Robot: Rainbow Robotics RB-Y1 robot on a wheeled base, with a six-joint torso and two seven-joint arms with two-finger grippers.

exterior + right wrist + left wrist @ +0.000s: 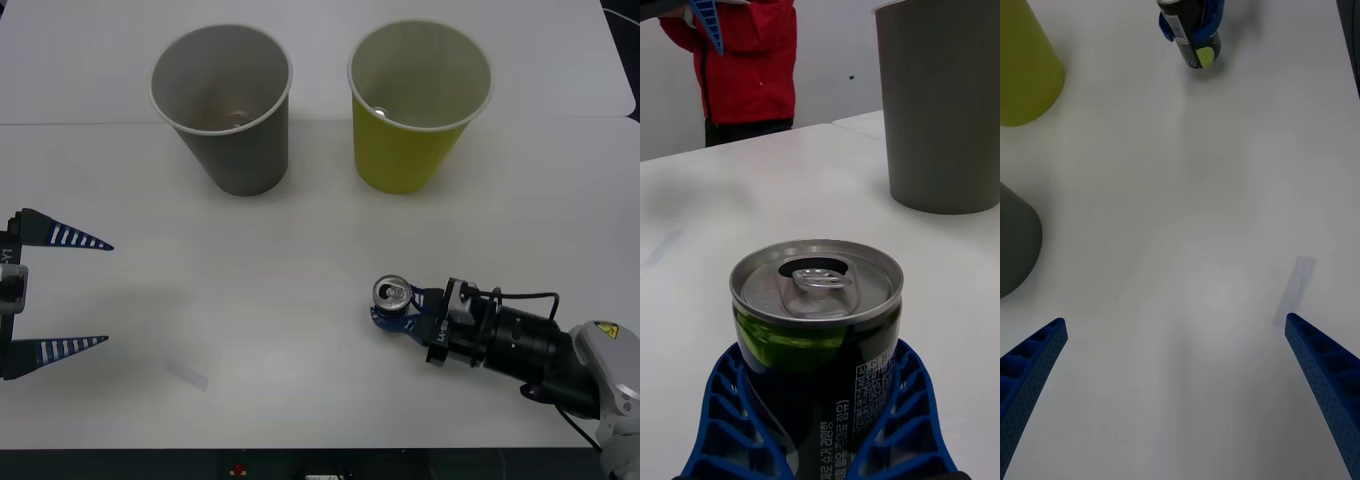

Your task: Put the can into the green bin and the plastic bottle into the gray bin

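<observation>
Front view: the can is seen upright at lower right of centre on the white table, clasped between the 2 blue fingers of the right gripper. The gray bin is placed at upper left, the yellow-green bin at upper right, both upright and well apart from the can. The left gripper is held wide at the left edge, gripping nothing.

Right wrist view: the can, pull-tab up, is gripped on both sides by a ribbed finger; the gray bin is seen beyond.

Left wrist view: both cups are seen at the left edge, the held can at the top.
</observation>
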